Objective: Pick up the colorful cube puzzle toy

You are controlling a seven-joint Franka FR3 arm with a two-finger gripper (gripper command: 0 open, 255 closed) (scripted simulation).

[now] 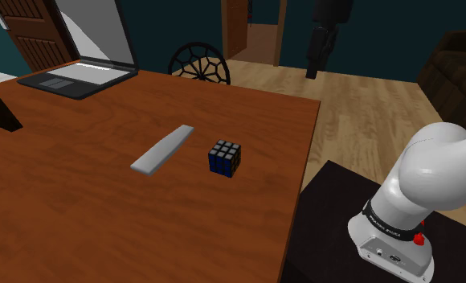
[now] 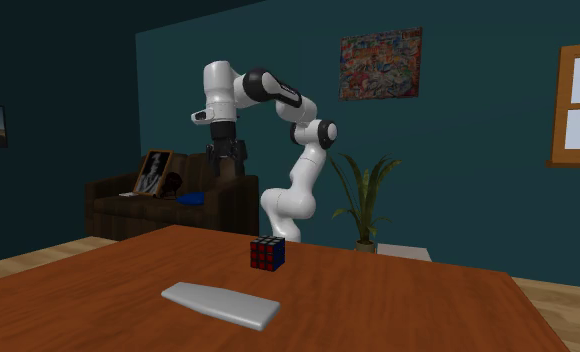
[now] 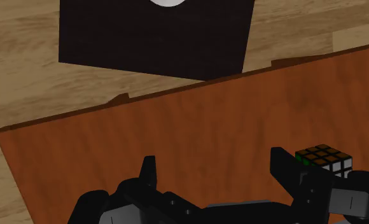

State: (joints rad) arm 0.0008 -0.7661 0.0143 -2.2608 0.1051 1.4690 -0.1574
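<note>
- Cube puzzle toy (image 1: 224,157) (image 2: 267,253) (image 3: 323,159) sat upright on a reddish-brown wooden table (image 1: 79,209) (image 2: 398,300) (image 3: 177,133), towards the edge nearest the robot's black stand (image 1: 328,233) (image 3: 151,38).
- It had a black frame. Blue squares showed in the shoulder view, red and blue in the second exterior view, and orange on top in the wrist view.
- A flat grey slab (image 1: 162,149) (image 2: 221,305) lay near the cube, apart from it, on the shoulder view's left.
- An open laptop (image 1: 79,79) stood at a far corner of the table.
- The black gripper (image 1: 312,74) (image 2: 224,176) (image 3: 215,165) hung high above the table, pointing down, well apart from the cube.
- Its two fingers stood spread, with tabletop and a sliver of the grey slab seen between them.
- In the wrist view, the cube lay outside the gap, just past one finger (image 3: 284,167), not between the pair.
</note>
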